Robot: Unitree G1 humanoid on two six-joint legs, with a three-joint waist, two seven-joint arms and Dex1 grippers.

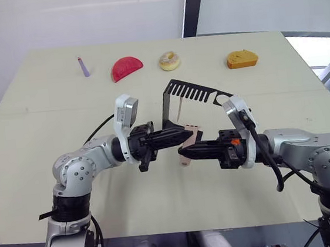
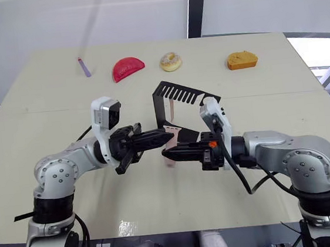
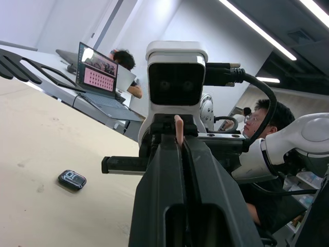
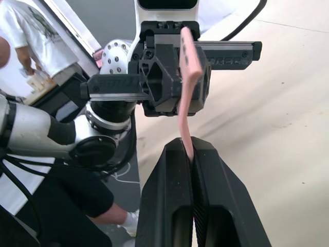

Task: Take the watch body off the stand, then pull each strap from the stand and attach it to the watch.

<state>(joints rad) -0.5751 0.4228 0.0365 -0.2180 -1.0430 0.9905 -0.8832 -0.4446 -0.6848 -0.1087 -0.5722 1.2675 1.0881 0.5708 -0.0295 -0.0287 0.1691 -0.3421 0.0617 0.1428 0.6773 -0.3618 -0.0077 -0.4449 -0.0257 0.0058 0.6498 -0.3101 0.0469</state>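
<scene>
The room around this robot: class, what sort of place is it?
Probably a robotics lab or office workspace: a plain work table set with test props, an open laptop on a desk behind, and people seated nearby.

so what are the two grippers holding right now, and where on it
Both hold the same pink strap: the right gripper is shut on one end, the left gripper pinches the other, between the two arms in front of the stand.

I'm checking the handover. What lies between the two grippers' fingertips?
A pink strap: the right wrist view shows it running from the right gripper, shut on it, toward the left gripper.
</scene>
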